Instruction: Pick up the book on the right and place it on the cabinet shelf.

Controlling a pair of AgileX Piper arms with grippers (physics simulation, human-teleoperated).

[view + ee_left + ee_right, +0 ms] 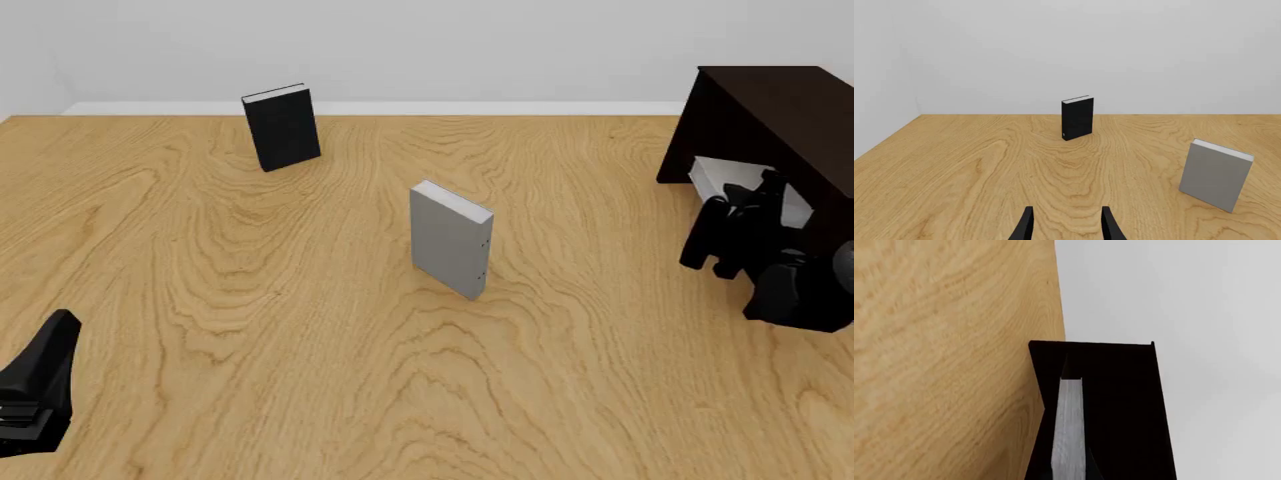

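The slim pale grey book [1069, 430] is held edge-on in my right gripper [750, 203], which is shut on it. In the front view its broad whitish cover shows inside the opening of the very dark brown cabinet [781, 110] at the far right. The right wrist view shows the book reaching into the cabinet [1121, 405]. I cannot tell whether it rests on the shelf board, which the book and arm hide. My left gripper [1067, 226] is open and empty, low over the near left of the table [34, 390].
A thicker grey book [450, 240] stands upright mid-table; it also shows in the left wrist view [1216, 175]. A black book [282, 127] stands upright at the back left, straight ahead of my left gripper [1077, 118]. A pale wall bounds the table's far edge.
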